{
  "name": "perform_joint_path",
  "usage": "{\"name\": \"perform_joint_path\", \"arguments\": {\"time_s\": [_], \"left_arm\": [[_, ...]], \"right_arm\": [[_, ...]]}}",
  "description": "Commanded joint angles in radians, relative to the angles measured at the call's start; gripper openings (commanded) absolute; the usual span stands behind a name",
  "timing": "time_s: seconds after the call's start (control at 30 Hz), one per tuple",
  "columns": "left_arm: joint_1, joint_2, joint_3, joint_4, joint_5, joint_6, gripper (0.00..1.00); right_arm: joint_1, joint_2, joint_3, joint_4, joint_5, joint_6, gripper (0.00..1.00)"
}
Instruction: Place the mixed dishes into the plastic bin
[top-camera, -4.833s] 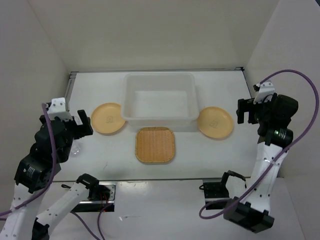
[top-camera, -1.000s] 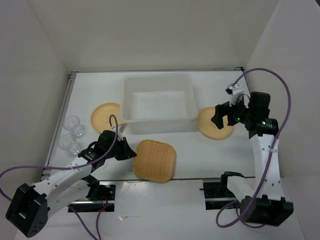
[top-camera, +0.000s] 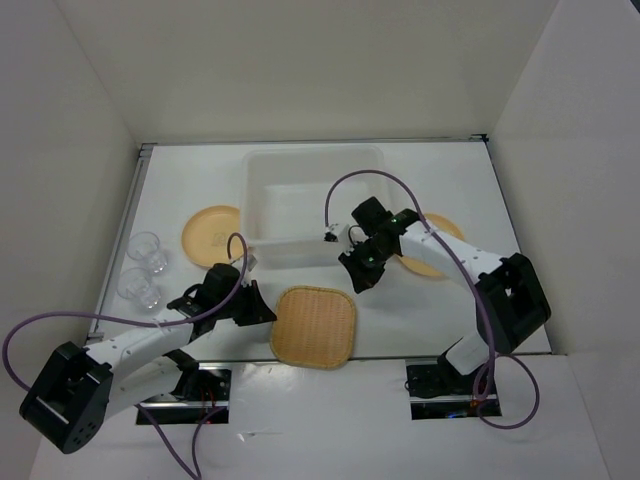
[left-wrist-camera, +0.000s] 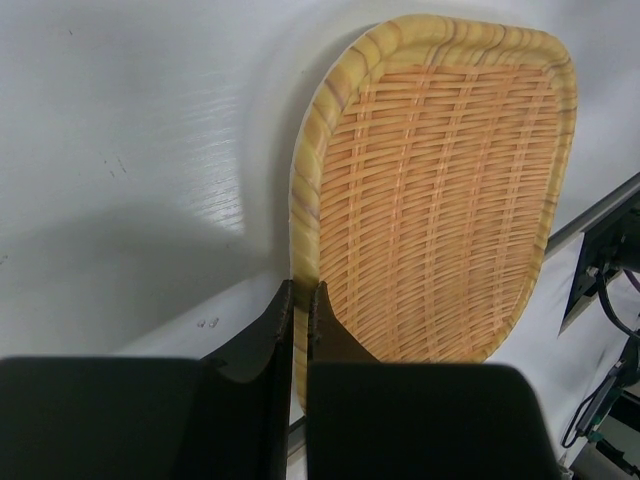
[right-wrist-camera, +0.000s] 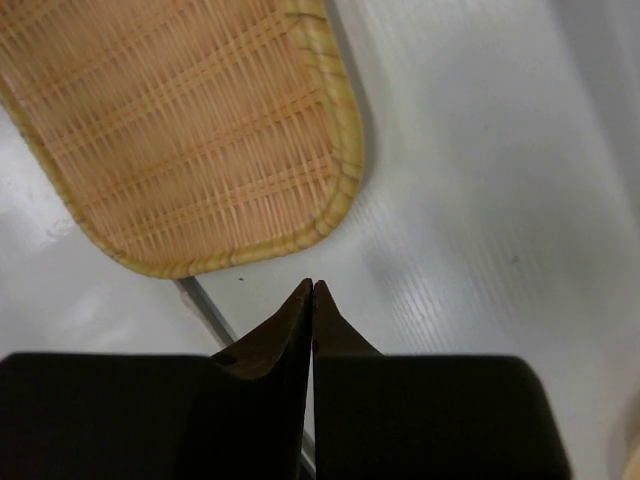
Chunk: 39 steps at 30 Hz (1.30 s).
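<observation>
Left gripper (left-wrist-camera: 301, 292): jaws almost together, only a thin slit between them. The pale rim of the rounded-square orange-tan woven-textured plate (left-wrist-camera: 440, 210) runs into that slit and is pinched between the two black fingers (left-wrist-camera: 262, 345).

Woven plate: on the white table (top-camera: 420, 320) near its front edge, just in front of the bin and outside it. The left gripper grips it at its left rim. Whether that rim is lifted off the table cannot be told.

Right gripper (right-wrist-camera: 312, 287): jaws fully closed, tips touching, nothing between them. It hangs over bare table just off the woven plate's far right corner, between that plate and the bin's near wall.

Bin: the large translucent white rectangular plastic bin (top-camera: 290, 252) sits at the middle of the table towards the back. All the dishes lie outside it.

Round plates: one round tan-yellow plate (top-camera: 210, 232) lies flat just beside the bin's left near corner. The other round tan-yellow plate (top-camera: 418, 267) lies to the right of the bin, partly covered by the right arm.

Cups: two small clear cups (top-camera: 146, 250) (top-camera: 137, 286) stand upright at the table's left edge, close together and one nearer than the other — well apart from the bin.
</observation>
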Motion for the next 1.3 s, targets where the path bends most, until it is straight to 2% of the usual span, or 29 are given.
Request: {"name": "perform_joint_path", "arguments": {"time_s": [0.0,0.07,0.1,0.27,0.37,0.47,0.7,0.97,1.17,1.27], "left_arm": [[-0.004,0.013,0.010,-0.018,0.007,0.034,0.01],[-0.004,0.013,0.010,-0.018,0.007,0.034,0.02],[-0.004,0.013,0.010,-0.018,0.017,0.034,0.02],[-0.004,0.013,0.010,-0.018,0.027,0.044,0.04],[-0.004,0.039,0.010,-0.018,0.027,0.044,0.06],[-0.004,0.077,0.019,-0.018,0.027,0.054,0.06],[-0.004,0.131,0.039,-0.008,0.027,0.054,0.06],[-0.004,0.058,0.049,-0.058,0.018,0.054,0.08],[-0.004,0.012,0.039,-0.067,0.018,0.034,0.15],[-0.004,0.003,0.039,-0.067,0.037,0.034,0.28]], "right_arm": [[0.033,-0.067,0.046,0.035,0.160,0.014,0.03],[0.084,-0.105,0.037,0.035,0.260,0.014,0.00],[0.110,-0.114,0.004,0.035,0.359,-0.007,0.00],[0.215,-0.134,0.003,0.025,0.432,-0.111,0.00],[0.327,-0.146,-0.093,0.067,0.637,-0.217,0.00],[0.358,-0.186,-0.182,0.102,0.726,-0.329,0.00],[0.358,-0.395,-0.340,0.143,0.685,-0.513,0.00],[0.380,-0.415,-0.394,0.222,0.525,-0.534,0.00],[0.438,-0.265,-0.405,0.234,0.475,-0.506,0.00],[0.463,-0.173,-0.385,0.235,0.452,-0.465,0.00]]}}
